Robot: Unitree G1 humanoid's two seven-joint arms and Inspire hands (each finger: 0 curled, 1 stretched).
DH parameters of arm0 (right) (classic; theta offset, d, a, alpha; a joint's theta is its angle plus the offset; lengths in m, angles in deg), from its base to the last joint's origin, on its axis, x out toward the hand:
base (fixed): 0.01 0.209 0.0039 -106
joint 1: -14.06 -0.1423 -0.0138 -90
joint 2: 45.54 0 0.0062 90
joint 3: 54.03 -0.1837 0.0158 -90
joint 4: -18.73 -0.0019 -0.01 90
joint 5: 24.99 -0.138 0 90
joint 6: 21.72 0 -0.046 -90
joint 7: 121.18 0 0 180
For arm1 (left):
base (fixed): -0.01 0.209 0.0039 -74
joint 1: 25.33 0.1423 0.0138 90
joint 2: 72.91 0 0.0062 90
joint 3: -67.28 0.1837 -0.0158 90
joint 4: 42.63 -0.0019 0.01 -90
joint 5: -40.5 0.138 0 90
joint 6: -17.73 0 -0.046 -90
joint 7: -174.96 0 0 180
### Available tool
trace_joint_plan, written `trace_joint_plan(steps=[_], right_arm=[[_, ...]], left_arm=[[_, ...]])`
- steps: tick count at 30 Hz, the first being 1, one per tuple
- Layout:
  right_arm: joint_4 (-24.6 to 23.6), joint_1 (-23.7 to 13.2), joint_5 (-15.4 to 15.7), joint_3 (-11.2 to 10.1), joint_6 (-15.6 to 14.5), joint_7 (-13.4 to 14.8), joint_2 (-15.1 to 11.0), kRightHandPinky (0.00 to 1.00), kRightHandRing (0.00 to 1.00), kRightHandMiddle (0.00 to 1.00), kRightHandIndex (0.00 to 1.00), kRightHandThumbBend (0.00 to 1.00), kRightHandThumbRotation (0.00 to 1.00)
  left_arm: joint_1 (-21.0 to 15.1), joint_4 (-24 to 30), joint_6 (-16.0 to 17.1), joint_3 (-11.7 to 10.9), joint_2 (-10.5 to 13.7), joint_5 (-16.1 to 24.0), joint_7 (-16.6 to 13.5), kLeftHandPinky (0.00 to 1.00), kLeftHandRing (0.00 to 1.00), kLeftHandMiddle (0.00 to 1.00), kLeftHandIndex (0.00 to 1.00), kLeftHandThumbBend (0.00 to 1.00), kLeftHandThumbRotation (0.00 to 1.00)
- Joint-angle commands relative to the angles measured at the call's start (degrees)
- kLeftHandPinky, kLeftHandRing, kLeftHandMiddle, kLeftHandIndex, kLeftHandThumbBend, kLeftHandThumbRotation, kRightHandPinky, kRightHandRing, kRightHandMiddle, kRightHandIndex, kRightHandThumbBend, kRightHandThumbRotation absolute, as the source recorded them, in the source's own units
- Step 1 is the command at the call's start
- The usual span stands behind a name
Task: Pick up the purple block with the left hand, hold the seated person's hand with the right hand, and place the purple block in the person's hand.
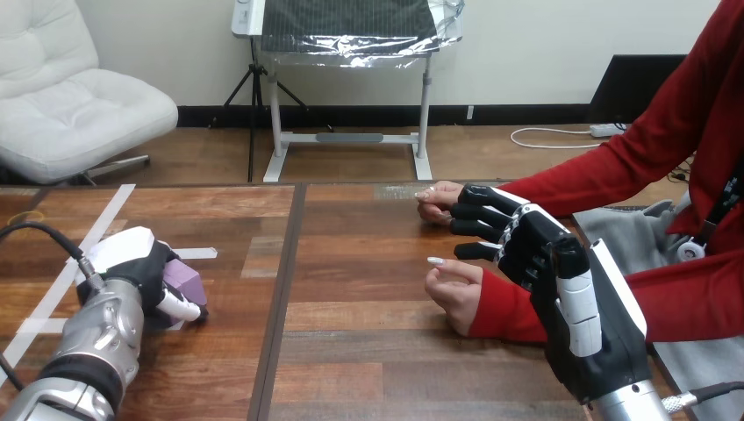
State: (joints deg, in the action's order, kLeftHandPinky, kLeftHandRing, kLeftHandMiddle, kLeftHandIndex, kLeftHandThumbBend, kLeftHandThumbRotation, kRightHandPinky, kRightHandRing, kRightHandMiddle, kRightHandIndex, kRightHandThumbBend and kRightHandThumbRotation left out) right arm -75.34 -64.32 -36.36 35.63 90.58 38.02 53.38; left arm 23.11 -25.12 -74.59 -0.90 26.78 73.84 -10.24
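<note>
Early going. Purple block [187, 282] within left hand [140, 263], not yet gripped, apparently not yet lifted off tabletop [368, 351]. Reaching open, straight-fingered right hand [526, 241] beside person's upper hand [436, 201], not clasping. Leaves grip, lift, clasp, handover.

cam: head view, mounted on robot's head | faced: forward and down across the wooden surface [368, 351] | range: near, both arms entered from the bottom edge | frame: left robot hand [140, 263], around the purple block [187, 282], sat at 8 o'clock; right robot hand [526, 250] at 4 o'clock beside the person's hands [456, 294]
</note>
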Motion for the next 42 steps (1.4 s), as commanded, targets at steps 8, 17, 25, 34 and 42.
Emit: trace_joint_plan(steps=[8,17,25,34,42], right_arm=[[-2.90,-2.63,-0.70,-0.53,-0.05,-0.02,-0.73,0.71,0.78,0.78,0.78,0.85,1.00],[-2.79,-2.71,-0.90,-0.53,0.12,-0.11,-0.67,0.71,0.78,0.79,0.78,0.84,1.00],[-2.97,-2.73,-0.60,-0.50,-0.14,0.07,-0.72,0.71,0.77,0.79,0.78,0.85,1.00],[-3.11,-2.73,-0.29,-0.49,-0.37,0.29,-0.79,0.70,0.77,0.79,0.78,0.86,1.00],[-3.07,-2.63,-0.46,-0.57,-0.24,0.22,-0.80,0.70,0.78,0.79,0.79,0.86,1.00]], left_arm=[[-3.67,0.96,0.40,-0.16,-0.53,-0.10,-1.76,0.63,0.73,0.75,0.74,0.72,0.07],[-3.37,1.25,1.03,-0.68,-0.67,-0.63,-3.39,0.55,0.65,0.69,0.69,0.72,0.01],[-3.15,1.19,1.52,-1.72,-0.89,-2.12,-4.66,0.34,0.44,0.53,0.63,0.69,0.00],[-2.50,1.43,3.44,-3.09,-0.94,-3.96,-6.76,0.17,0.25,0.35,0.55,0.66,0.00],[-2.24,1.48,4.22,-3.34,-0.88,-4.39,-7.38,0.18,0.26,0.36,0.53,0.65,0.00]])
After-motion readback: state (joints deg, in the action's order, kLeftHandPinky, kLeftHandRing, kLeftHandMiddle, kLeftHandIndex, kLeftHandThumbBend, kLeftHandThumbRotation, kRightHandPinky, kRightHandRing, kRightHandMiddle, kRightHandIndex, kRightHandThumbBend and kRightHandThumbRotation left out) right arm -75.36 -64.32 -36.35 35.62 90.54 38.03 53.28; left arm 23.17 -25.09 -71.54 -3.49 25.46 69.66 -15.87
